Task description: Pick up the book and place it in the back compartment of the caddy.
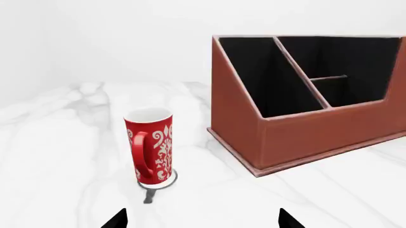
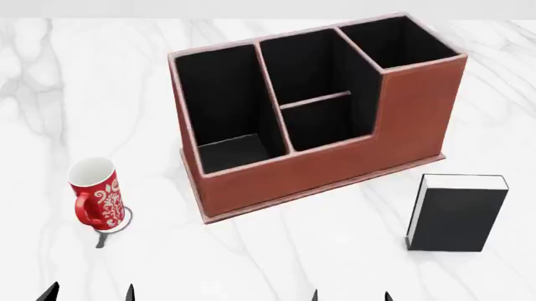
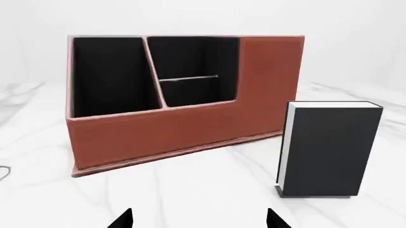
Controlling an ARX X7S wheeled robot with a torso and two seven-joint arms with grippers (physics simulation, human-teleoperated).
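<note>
**A:** where's your book?

**B:** book (image 2: pixel 457 216) stands upright on the marble table (image 2: pixel 277 251), near right, just beside the caddy (image 2: pixel 335 166) but not touching it. Black cover faces you, white page block up and on its left edge. Right wrist view has it off to the right, close to your right gripper (image 3: pixel 198 219)

**A:** hands?

**B:** both spread open and empty. Only the black fingertips (image 3: pixel 120 219) show at the frame edge in each view. Left gripper (image 1: pixel 201 221) is low over the table, nothing between its tips. In the head view your left gripper (image 2: pixel 90 293) is near left, right one (image 2: pixel 350 295) near centre-right

**A:** target cell?

**B:** back compartment (image 2: pixel 322 125) is the small middle cell on the far side of the thin crossbar, behind the low wall section. Looks empty, like the other cells

**A:** anything else around?

**B:** red patterned mug (image 2: pixel 94 200) upright at left, well apart from the caddy, handle facing you
</note>
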